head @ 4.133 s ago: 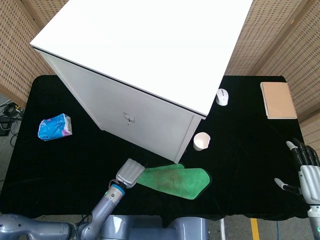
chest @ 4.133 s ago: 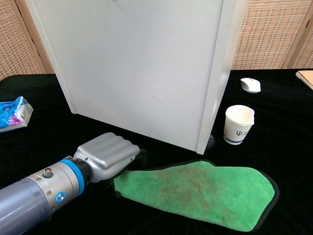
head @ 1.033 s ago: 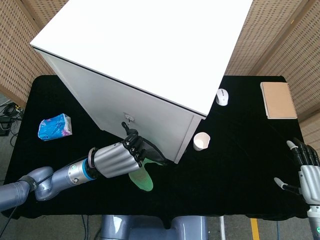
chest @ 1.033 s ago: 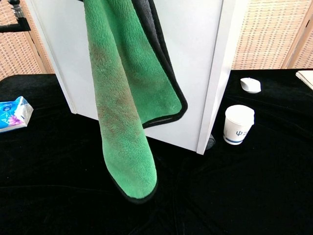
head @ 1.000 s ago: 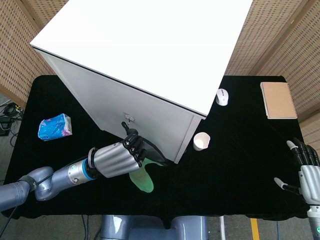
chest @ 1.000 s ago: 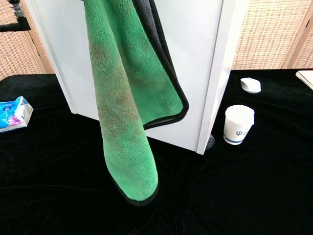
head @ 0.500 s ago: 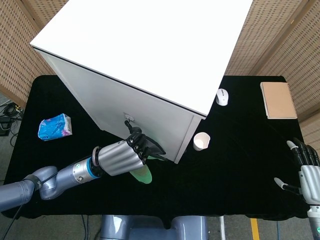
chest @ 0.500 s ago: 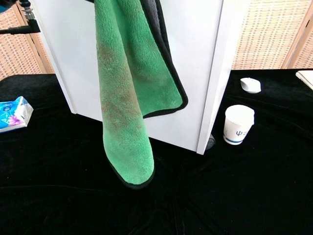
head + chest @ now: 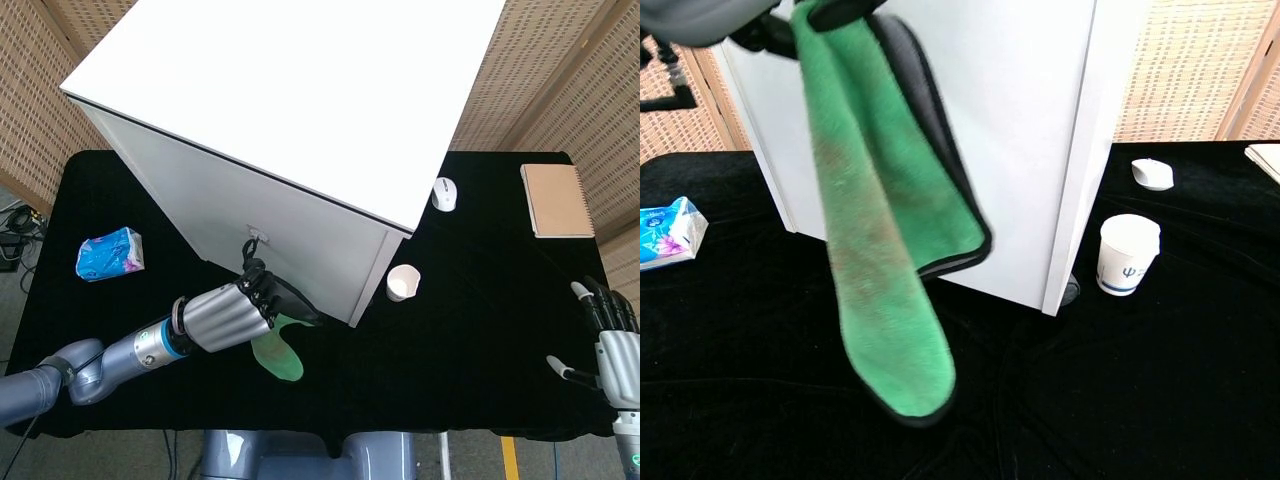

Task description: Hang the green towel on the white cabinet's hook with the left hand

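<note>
Chest view shows the green towel (image 9: 880, 250) hanging clear of the desk (image 9: 1120, 400), clamped in the left hand (image 9: 225, 315) fingers before the white cabinet (image 9: 300, 120), its hook (image 9: 255, 238) at 12 o'clock. Right hand (image 9: 612, 335) fingers spread, at 3 o'clock.

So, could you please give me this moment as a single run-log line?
stage: towel raised, not yet hung | left hand: holds green towel just below hook on white cabinet | right hand: idle, fingers apart
</note>
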You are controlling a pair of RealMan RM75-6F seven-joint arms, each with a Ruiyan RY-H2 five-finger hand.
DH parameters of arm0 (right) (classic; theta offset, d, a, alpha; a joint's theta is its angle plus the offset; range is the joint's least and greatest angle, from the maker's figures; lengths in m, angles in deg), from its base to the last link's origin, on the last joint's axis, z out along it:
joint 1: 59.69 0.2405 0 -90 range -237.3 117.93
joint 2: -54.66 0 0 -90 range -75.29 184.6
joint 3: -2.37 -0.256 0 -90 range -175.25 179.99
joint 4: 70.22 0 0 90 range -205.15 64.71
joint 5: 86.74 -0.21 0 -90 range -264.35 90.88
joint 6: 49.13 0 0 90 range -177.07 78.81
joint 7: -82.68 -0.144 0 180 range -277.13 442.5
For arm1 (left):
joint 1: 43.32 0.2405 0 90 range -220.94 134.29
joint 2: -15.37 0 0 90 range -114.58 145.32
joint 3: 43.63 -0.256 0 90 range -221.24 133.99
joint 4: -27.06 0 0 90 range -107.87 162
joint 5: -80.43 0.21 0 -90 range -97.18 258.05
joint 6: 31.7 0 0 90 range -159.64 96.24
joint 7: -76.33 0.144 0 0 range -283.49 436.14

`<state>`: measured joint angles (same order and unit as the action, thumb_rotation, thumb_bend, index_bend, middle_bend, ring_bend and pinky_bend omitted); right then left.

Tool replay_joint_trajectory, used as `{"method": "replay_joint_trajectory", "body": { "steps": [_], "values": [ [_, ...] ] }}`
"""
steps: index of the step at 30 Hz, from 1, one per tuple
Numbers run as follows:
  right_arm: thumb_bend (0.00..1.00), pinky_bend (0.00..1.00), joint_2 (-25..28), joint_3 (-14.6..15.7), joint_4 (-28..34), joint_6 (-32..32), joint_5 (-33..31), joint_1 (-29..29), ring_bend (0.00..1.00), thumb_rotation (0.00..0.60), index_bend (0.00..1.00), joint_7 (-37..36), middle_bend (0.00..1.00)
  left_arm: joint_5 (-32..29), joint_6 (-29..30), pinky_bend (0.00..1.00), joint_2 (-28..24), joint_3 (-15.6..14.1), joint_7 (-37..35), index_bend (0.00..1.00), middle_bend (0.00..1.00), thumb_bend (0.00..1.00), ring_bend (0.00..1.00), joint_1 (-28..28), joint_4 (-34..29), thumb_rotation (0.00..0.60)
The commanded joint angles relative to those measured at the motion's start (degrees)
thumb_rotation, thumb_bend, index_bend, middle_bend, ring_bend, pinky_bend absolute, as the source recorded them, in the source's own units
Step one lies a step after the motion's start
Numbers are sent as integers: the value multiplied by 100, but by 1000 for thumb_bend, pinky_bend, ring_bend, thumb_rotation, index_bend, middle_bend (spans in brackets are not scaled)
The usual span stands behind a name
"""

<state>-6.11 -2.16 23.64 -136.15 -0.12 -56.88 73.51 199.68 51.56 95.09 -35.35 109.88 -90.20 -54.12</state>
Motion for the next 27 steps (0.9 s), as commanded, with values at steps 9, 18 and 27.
{"method": "replay_joint_trajectory", "body": {
  "steps": [9,18,27],
  "values": [
    [66,0,-29,25,7,35,30,19,0,600,0,55,0,-82,261,97,203,-391,-157,311,296,94,151,431,673,600],
    [67,0,-45,22,0,22,25,18,0,600,0,84,0,-242,458,0,167,-426,-315,0,0,2,0,643,697,600],
    [67,0,-28,-2,-27,19,-14,14,0,600,0,4,0,-381,1634,0,195,-681,-841,0,0,21,0,1476,772,600]
  ]
}}
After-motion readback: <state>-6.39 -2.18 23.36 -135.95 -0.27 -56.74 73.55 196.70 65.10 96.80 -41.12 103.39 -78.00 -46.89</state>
